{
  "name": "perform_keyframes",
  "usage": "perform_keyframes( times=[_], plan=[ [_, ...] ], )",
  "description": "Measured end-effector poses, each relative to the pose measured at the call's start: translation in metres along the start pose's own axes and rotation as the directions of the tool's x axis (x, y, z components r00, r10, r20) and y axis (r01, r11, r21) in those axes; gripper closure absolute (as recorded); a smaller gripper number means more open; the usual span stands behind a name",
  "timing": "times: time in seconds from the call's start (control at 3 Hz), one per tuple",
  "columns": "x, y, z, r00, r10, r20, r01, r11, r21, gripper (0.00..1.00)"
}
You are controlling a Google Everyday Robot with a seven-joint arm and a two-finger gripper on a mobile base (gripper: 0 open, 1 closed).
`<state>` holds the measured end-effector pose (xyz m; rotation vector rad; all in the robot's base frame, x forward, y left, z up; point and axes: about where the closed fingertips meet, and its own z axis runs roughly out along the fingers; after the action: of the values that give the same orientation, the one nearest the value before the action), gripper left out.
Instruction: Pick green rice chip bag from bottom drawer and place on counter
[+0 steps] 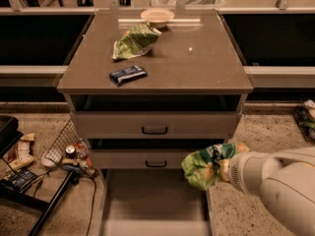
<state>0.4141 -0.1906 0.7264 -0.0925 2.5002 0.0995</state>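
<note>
The green rice chip bag is bright green and crumpled, held in the air over the right wall of the bottom drawer. My gripper sits at the bag's right side, shut on it, at the end of the white arm entering from the lower right. The drawer is pulled out, and its flat grey floor is bare. Above the drawer fronts lies the counter, a grey-brown slab.
On the counter lie a paler green-and-white bag, a dark blue wrapper bar and a white bowl at the back. A wire basket and clutter sit on the floor at left. Two closed drawer fronts face me.
</note>
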Motion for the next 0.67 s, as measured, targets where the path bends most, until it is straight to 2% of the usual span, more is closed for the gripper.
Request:
perform_keyframes(
  times=[0.33, 0.67],
  plan=[
    [-0.07, 0.018, -0.056, 0.991, -0.097, 0.096, 0.089, 0.9918, 0.092, 1.0],
    [-0.136, 0.035, -0.107, 0.968, -0.201, 0.153, 0.17, 0.9664, 0.193, 1.0]
  ],
)
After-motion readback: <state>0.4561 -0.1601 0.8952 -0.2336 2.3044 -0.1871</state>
